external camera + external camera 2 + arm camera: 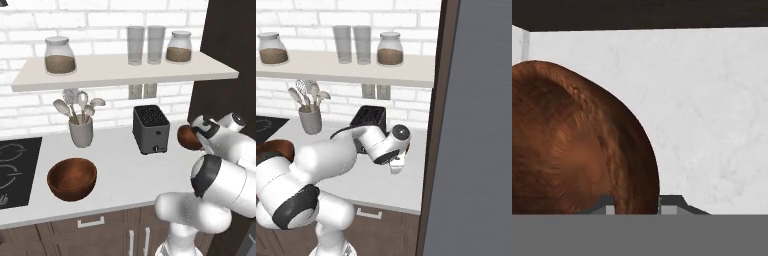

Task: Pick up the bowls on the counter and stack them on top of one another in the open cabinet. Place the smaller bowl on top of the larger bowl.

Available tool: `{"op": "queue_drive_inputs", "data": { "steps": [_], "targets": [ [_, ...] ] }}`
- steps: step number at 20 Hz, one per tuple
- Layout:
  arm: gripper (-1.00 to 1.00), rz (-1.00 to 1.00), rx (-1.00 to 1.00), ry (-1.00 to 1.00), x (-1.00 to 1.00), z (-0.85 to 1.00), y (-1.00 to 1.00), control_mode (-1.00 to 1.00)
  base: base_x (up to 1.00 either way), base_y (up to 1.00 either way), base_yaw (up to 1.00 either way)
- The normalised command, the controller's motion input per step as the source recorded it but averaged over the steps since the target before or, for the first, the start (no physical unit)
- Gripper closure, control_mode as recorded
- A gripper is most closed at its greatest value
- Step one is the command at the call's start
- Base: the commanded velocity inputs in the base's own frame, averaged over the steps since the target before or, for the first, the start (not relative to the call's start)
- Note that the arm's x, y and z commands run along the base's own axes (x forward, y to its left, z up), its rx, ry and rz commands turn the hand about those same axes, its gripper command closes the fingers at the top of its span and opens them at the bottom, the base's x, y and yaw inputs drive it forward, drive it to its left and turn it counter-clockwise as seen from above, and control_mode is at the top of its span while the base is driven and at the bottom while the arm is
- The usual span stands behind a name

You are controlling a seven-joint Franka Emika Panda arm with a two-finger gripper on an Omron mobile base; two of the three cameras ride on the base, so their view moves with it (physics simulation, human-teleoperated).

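In the hand view we see the gripper [637, 202] with one fingertip on either side of the rim of the smaller bowl [572, 145], closed on it at the lower left of the frame. In the left base view that bowl [188, 137] sits at centre right, beside the toaster [150, 128]. The larger bowl [72, 178] rests on the counter [125, 172], lower left; the open cabinet [125, 70] spans the upper frame.

Two brown bowls: a large one [72, 178] on the counter [125, 175] and a small one [188, 137] by the arm. Two lidded jars [59, 55] [179, 47] and two tall glasses [135, 45] [156, 44] on the shelf [120, 72]. One toaster [150, 128]. One utensil cup [81, 131] with several spoons. One stovetop [15, 170].
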Motion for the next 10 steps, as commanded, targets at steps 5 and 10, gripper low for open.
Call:
{"op": "queue_drive_inputs", "data": {
  "steps": [5, 10],
  "targets": [
    [1.00, 0.01, 0.01, 0.04, -0.82, 1.00, 0.65, -1.00, 0.00, 0.00, 0.00],
    [1.00, 0.19, 0.00, 0.10, -0.81, 0.82, 0.87, -1.00, 0.00, 0.00, 0.00]
  ]
}}
